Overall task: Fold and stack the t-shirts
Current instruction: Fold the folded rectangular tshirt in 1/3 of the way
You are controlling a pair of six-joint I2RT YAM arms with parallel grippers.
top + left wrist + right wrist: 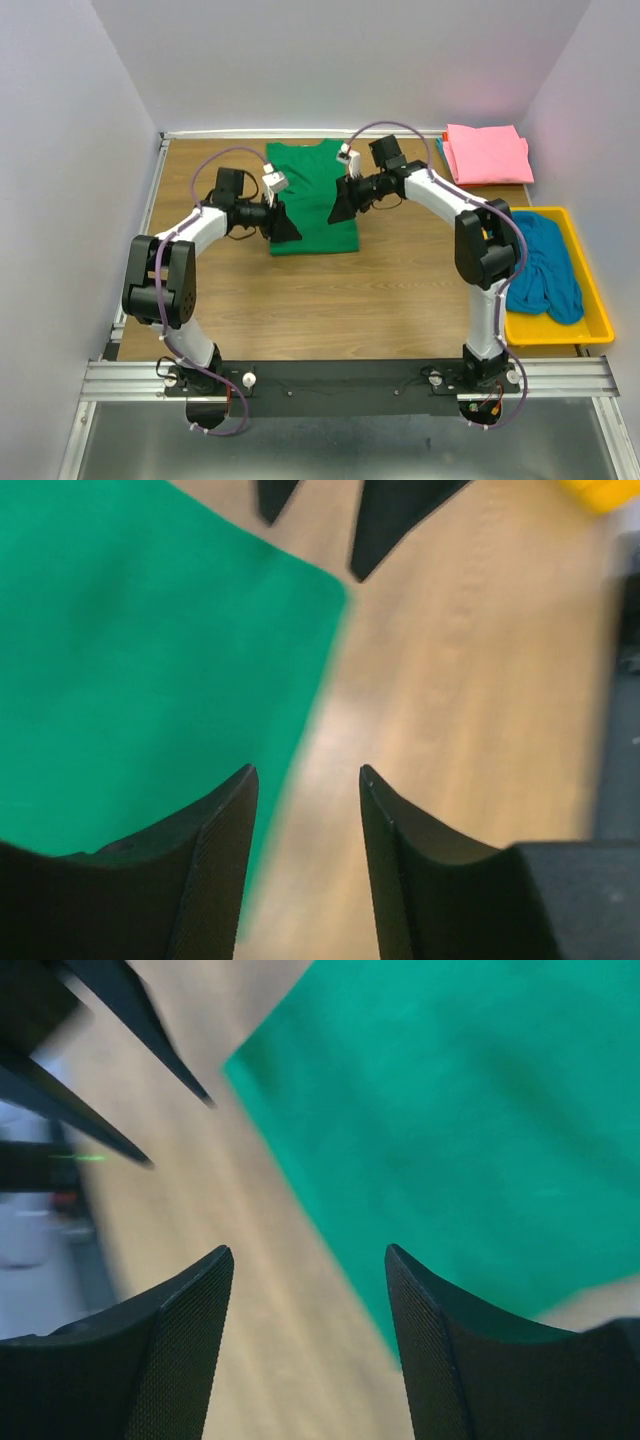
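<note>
- The green t-shirt (312, 195) lies flat, mid-table (300, 300).
- Left gripper (305, 772) over the shirt's near-left edge, fingers apart, nothing between them.
- Right gripper (308, 1250) at the shirt's right edge, fingers apart, empty too.
- Pink t-shirt (487, 153) folded far right.
- Teal-blue t-shirt (545, 265) heaped in the yellow tray (590, 325).

Wide bare wood on the table (330, 300) near the arm bases, right up to the near edge of the green t-shirt (312, 190). Easy to pass there. Only a small gap between the left gripper (289, 230) and the right gripper (339, 210), both with jaws apart over the shirt's near end. Blocked on the right by the yellow tray (592, 305) with the blue t-shirt (545, 265) heaped in it. Far right corner filled by the folded pink t-shirt (488, 153). Free strips of wood left of the green t-shirt, and between it and the pink one. Shut in by walls (60, 150) at the left, back and right.
</note>
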